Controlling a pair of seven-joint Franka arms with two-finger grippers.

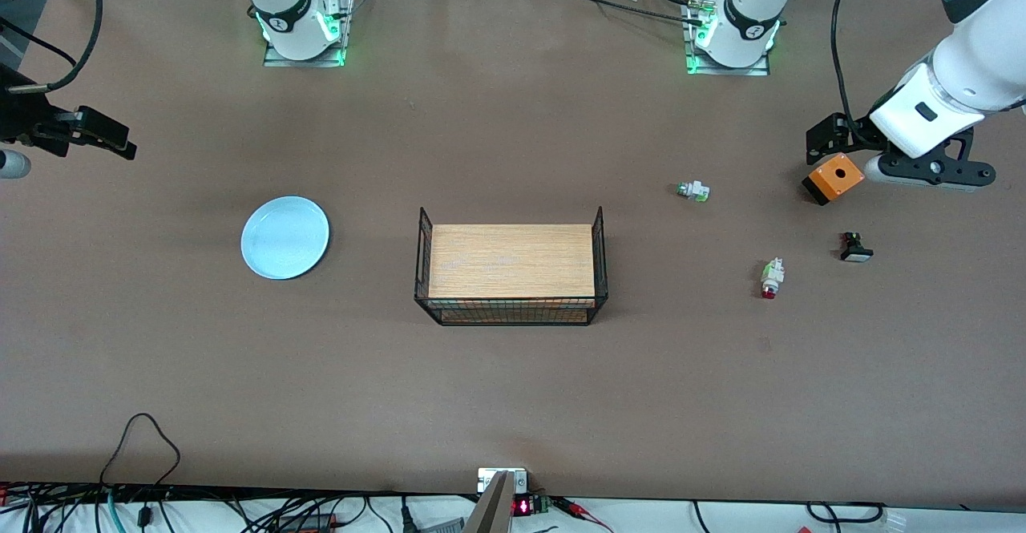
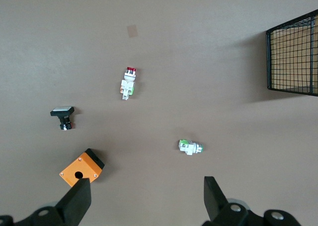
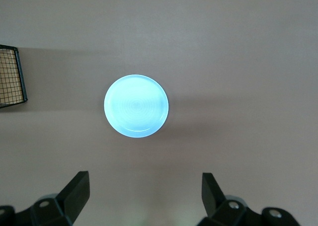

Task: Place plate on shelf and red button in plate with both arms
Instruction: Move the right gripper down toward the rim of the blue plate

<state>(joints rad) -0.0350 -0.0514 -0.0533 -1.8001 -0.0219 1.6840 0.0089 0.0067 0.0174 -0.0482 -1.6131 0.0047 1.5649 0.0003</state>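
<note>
Jaws spread on both grippers, high over tabletop ends. Left gripper (image 2: 144,203): descend square over red button (image 1: 771,277). Right gripper (image 3: 144,198): pinch plate (image 1: 284,237) rim.

Left claw (image 2: 144,198): I am holding it aloft at the left arm's end of the table, fingers spread wide. Right claw (image 3: 144,196): I am hovering it likewise, empty.
</note>
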